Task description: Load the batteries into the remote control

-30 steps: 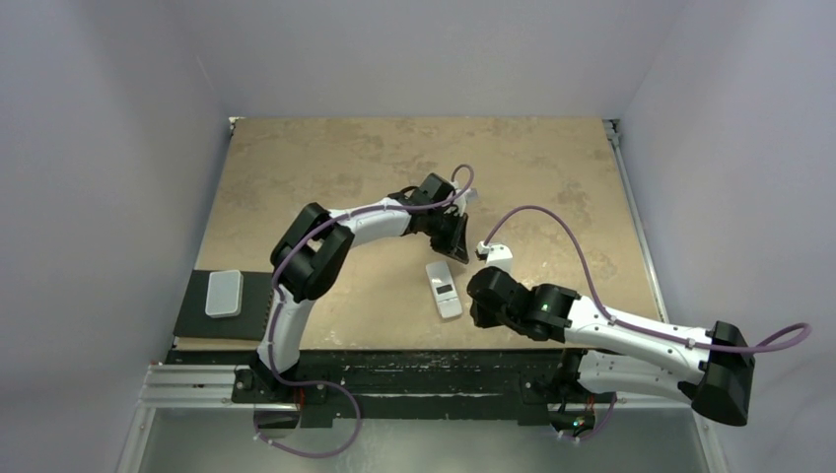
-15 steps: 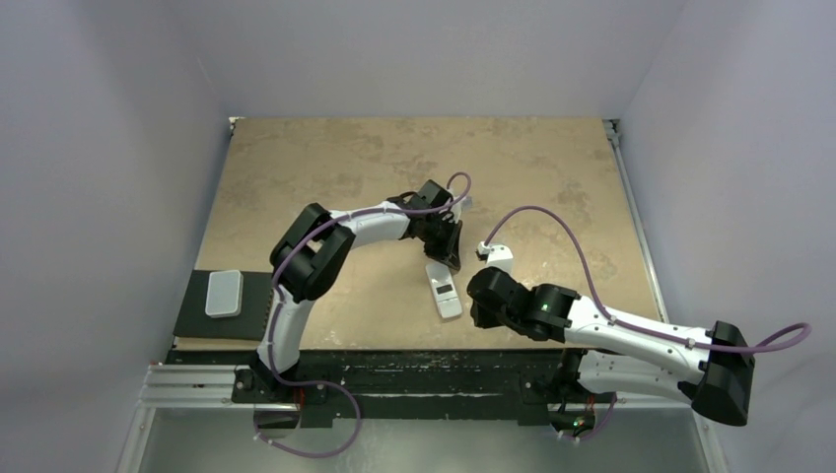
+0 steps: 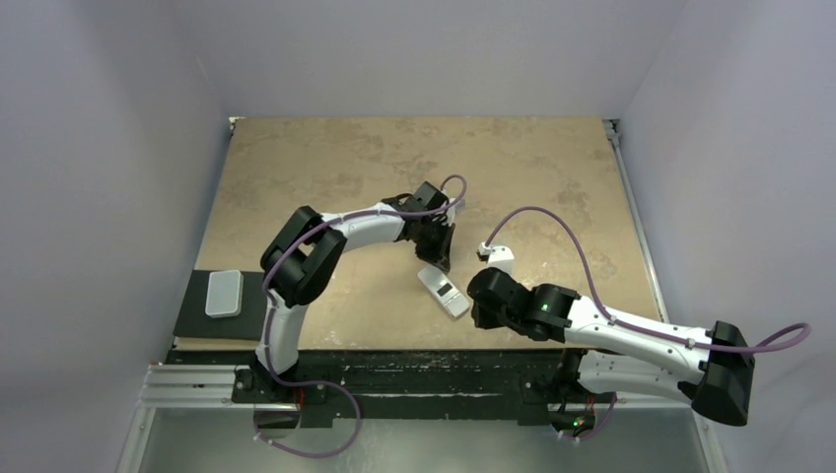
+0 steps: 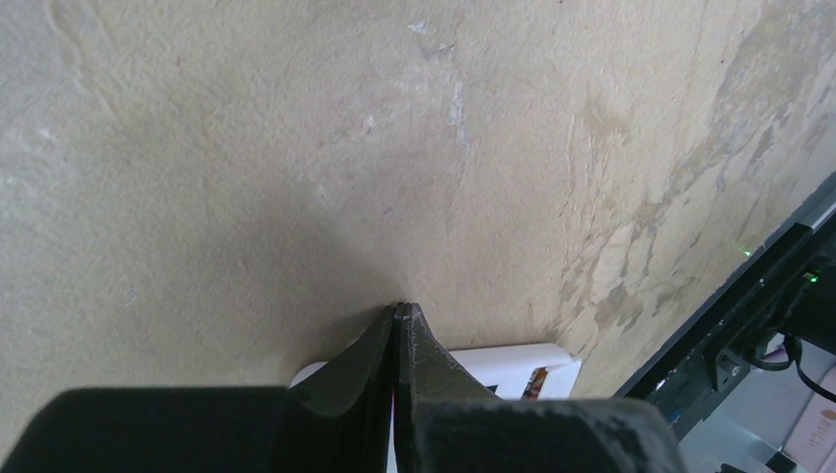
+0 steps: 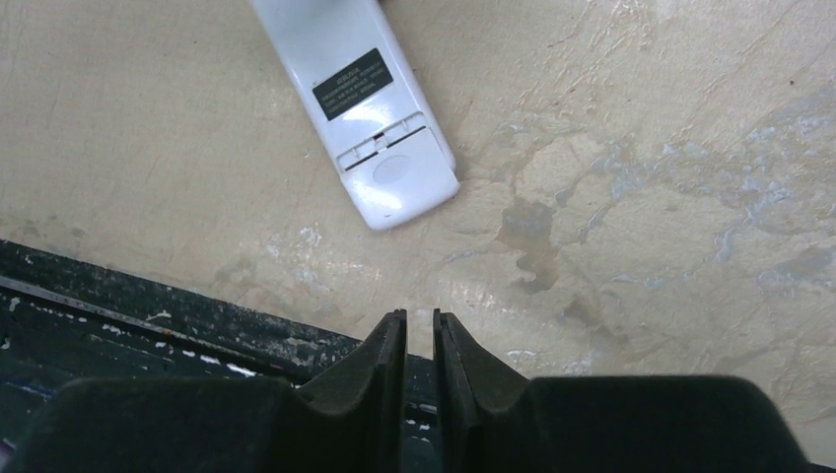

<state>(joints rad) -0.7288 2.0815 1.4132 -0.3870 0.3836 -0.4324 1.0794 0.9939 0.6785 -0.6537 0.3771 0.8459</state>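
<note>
The white remote control (image 3: 443,292) lies back-up on the tan table, a black label and a ribbed cover showing in the right wrist view (image 5: 360,99). Its far end points up-left. My left gripper (image 3: 440,258) is shut, with its tips (image 4: 402,310) down on the table at the remote's far end; a white corner of the remote control (image 4: 513,363) peeks out under the fingers. My right gripper (image 3: 476,307) hovers just right of the remote's near end. Its jaws stand a narrow gap apart (image 5: 419,320) with nothing between them. The batteries are out of view.
A light-grey rounded plate (image 3: 224,293) rests on a black block (image 3: 197,325) at the table's left edge. The black front rail (image 5: 118,315) runs close under my right gripper. Purple cables loop over both arms.
My left gripper came down toward the near edge, still shut, swinging the remote's far end leftward. My right gripper's jaws parted slightly; that arm stayed put.
</note>
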